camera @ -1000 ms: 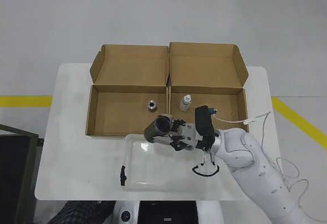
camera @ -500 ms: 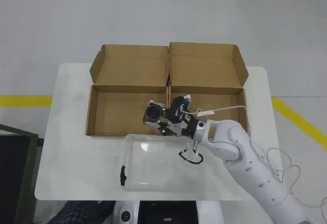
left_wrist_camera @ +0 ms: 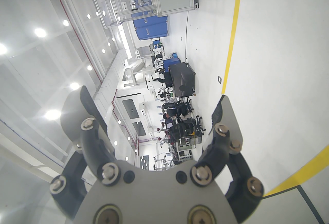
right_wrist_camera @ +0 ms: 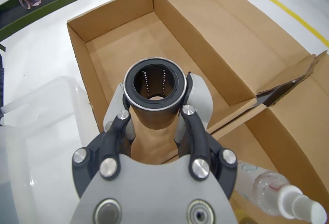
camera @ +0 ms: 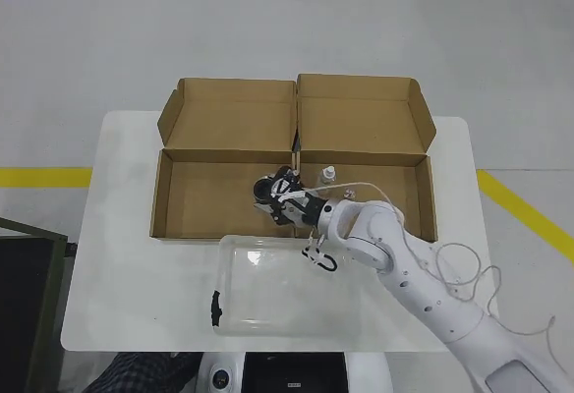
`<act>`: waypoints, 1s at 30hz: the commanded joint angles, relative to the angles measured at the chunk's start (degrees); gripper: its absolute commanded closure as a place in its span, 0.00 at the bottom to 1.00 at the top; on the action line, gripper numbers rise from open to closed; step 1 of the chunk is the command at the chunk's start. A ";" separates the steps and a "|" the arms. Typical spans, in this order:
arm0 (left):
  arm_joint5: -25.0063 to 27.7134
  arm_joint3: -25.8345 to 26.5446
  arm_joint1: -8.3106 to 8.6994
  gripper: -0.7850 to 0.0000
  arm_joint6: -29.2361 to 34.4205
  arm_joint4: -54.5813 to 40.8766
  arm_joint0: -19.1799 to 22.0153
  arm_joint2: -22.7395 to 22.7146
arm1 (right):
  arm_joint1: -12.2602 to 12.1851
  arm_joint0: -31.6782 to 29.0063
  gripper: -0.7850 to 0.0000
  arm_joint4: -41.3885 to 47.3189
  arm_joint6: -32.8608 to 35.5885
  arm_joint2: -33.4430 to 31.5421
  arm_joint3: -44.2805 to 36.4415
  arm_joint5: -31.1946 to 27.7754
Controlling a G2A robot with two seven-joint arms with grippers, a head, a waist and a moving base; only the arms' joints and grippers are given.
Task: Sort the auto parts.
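My right gripper (right_wrist_camera: 155, 92) is shut on a black cylindrical bearing (right_wrist_camera: 154, 106) with a silver rim and a hollow bore. In the top view that gripper (camera: 281, 196) hangs with the bearing (camera: 264, 189) over the right end of the left cardboard box (camera: 203, 196). From the wrist, the box floor (right_wrist_camera: 123, 55) under the bearing is bare. A small white bottle (camera: 325, 177) stands in the right cardboard box (camera: 395, 196), and the bottle (right_wrist_camera: 270, 189) is close beside my wrist. My left gripper (left_wrist_camera: 154, 96) is open, holds nothing and points out at the room.
A clear plastic bin (camera: 267, 290) stands in front of the boxes, with a small black part (camera: 214, 309) at its left front corner. Both box lids (camera: 297, 113) stand open at the back. The white table (camera: 120, 246) has free room at its left.
My right gripper has carried the bearing back and left, from over the clear bin's rear edge to over the left box. The small metal part seen there earlier is now hidden beneath it.
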State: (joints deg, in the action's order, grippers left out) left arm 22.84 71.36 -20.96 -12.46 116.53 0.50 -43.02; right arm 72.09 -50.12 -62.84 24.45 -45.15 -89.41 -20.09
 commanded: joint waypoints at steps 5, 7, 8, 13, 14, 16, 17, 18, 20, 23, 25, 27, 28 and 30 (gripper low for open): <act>0.00 0.00 0.00 0.00 0.00 0.00 0.00 0.00 | 1.06 1.52 1.00 0.41 2.71 2.02 2.06 0.27; 0.00 0.00 0.00 0.00 0.00 0.00 0.00 0.00 | 1.43 2.08 1.00 0.92 3.35 2.48 2.88 0.18; 0.00 0.00 0.00 0.00 0.00 0.00 0.00 0.00 | 1.60 2.32 1.00 1.20 3.63 2.69 3.28 0.09; 0.00 0.00 0.00 0.00 0.00 0.00 0.00 0.00 | 2.44 3.59 0.90 2.12 5.77 3.82 5.06 -0.22; 0.00 0.00 0.00 0.00 0.00 0.00 0.00 0.00 | 2.60 3.81 0.87 2.28 6.03 3.96 5.42 -0.25; 0.00 0.00 0.00 0.00 0.00 0.00 0.00 0.00 | 2.88 4.22 0.83 2.39 6.59 4.21 6.01 -0.15; 0.00 0.00 0.00 0.00 0.00 0.00 0.00 0.00 | 3.01 4.37 0.82 2.58 6.81 4.30 6.27 -0.17; 0.00 0.00 0.00 0.00 0.00 0.00 0.00 0.00 | 3.13 4.51 0.82 2.69 6.93 4.36 6.50 -0.23; 0.00 0.00 0.00 0.00 0.00 0.00 0.00 0.00 | 3.34 4.74 0.79 2.78 7.35 4.49 7.02 -0.38; 0.00 0.00 0.00 0.00 0.00 0.00 0.00 0.00 | 3.60 4.95 0.75 2.98 7.83 4.55 7.71 -0.59; 0.00 0.00 0.00 0.00 0.00 0.00 0.00 0.00 | 3.74 5.04 0.72 3.23 8.13 4.48 8.13 -0.83; 0.00 0.00 0.00 0.00 0.00 0.00 0.00 0.00 | 3.86 5.10 0.69 3.51 8.53 4.41 8.49 -1.16; 0.00 0.00 0.00 0.00 0.00 0.00 0.00 0.00 | 3.91 5.15 0.67 3.52 8.73 4.40 8.61 -1.40; 0.00 0.00 0.00 0.00 0.00 0.00 0.00 0.00 | 4.00 5.21 0.65 3.43 9.18 4.38 8.76 -1.80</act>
State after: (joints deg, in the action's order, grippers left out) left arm 22.84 71.36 -20.96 -12.46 116.53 0.50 -43.02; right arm 76.06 -44.92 -59.38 33.51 -40.76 -80.66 -21.77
